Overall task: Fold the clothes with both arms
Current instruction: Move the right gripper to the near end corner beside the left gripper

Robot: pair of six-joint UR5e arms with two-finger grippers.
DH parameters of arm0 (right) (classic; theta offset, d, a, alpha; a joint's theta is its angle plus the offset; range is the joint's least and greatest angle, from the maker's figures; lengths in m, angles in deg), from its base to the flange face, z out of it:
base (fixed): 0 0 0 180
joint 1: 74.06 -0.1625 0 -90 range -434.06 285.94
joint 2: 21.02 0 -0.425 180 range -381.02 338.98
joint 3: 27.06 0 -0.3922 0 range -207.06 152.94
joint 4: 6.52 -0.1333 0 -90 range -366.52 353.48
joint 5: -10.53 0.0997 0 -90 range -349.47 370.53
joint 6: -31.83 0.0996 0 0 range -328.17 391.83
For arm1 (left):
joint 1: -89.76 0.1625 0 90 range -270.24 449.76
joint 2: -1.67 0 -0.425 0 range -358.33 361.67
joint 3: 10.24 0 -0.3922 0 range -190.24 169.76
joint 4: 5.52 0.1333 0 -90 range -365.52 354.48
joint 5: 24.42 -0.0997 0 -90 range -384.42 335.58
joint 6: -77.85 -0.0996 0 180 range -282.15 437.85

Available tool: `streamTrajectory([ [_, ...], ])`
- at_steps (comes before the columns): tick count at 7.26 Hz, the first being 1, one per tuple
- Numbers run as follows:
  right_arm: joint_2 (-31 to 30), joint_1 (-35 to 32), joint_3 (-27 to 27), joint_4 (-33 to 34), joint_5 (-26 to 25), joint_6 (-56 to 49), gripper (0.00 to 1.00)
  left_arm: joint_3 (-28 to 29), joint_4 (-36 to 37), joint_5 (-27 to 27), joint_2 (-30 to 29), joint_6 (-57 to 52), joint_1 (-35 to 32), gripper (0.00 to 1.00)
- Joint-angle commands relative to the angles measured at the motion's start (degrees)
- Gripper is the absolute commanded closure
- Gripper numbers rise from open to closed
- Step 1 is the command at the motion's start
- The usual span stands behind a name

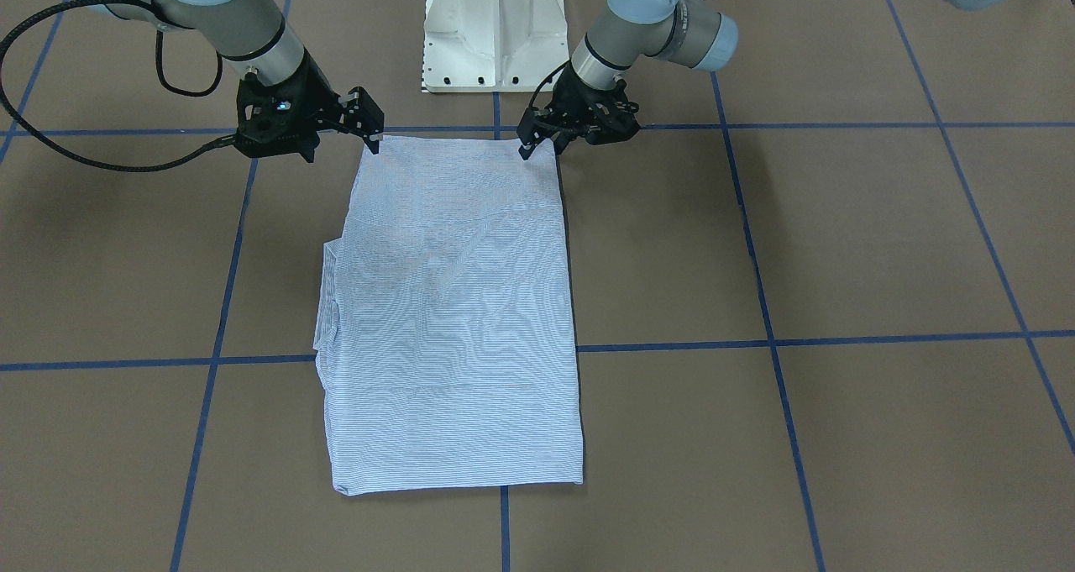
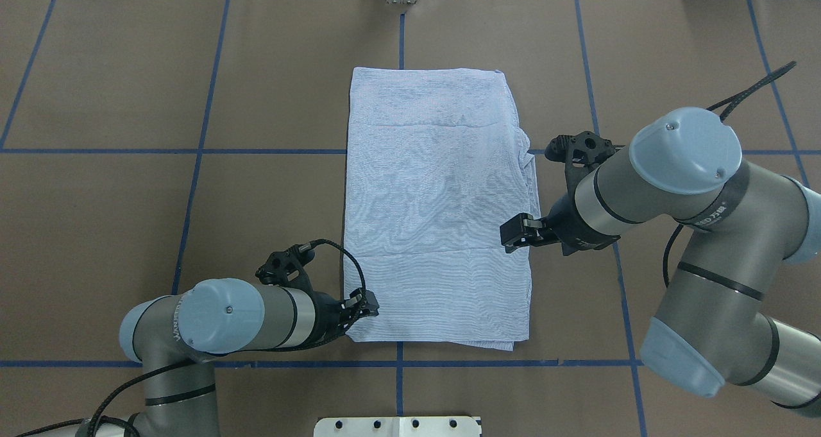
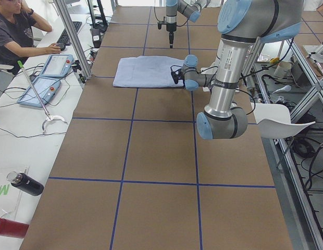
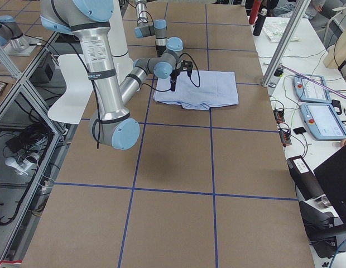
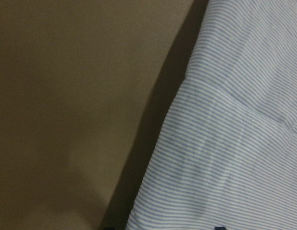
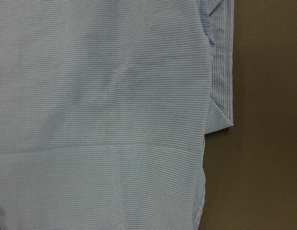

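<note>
Overhead exterior: thin striped shirt (image 2: 436,212), rectangular.

Shirt (image 2: 436,212) lies flat as a folded rectangle at mid-counter (image 2: 128,199), long axis running away from the robot, directly ahead of the pedestal base (image 2: 397,426). Left gripper (image 2: 365,305) sits low at the shirt's near corner on the robot's left. Right gripper (image 1: 372,139) stands over the shirt's side on the robot's right, higher than the left one. A narrow flap of cloth juts out past the shirt's right-hand edge partway along, lying on the counter.
</note>
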Motion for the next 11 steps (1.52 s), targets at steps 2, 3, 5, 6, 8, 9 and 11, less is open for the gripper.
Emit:
streamTrajectory([
  [2, 0.0, 0.0, 0.0, 0.0, 0.0, 0.0, 0.0, 0.0, 0.0, 0.0, -0.1, 0.0, 0.0, 0.57],
  [3, 0.0, 0.0, 0.0, 0.0, 0.0, 0.0, 0.0, -0.1, 0.0, 0.0, 0.0, -0.1, 0.0, 0.65],
  [5, 0.0, 0.0, 0.0, 0.0, 0.0, 0.0, 0.0, -0.1, 0.1, 0.0, 0.2, -0.1, 0.6, 0.65],
  [6, 0.0, 0.0, 0.1, 0.0, -0.1, 0.0, 0.0, -0.2, 1.3, 0.1, -0.2, -0.1, 0.9, 0.74],
  [8, 0.1, 1.9, 0.4, 0.0, -1.0, 3.7, 0.0, -0.7, 1.8, 0.5, -0.6, -0.1, 0.9, 1.0],
  [9, 0.7, 3.8, 0.5, 0.0, -2.3, 8.6, 0.0, -0.9, 1.8, 0.6, -0.7, -0.2, 0.8, 1.0],
  [11, 1.3, 9.4, 0.6, 0.0, -8.5, 16.6, 0.0, -0.9, 1.8, 0.6, -0.7, -0.2, 0.8, 1.0],
])
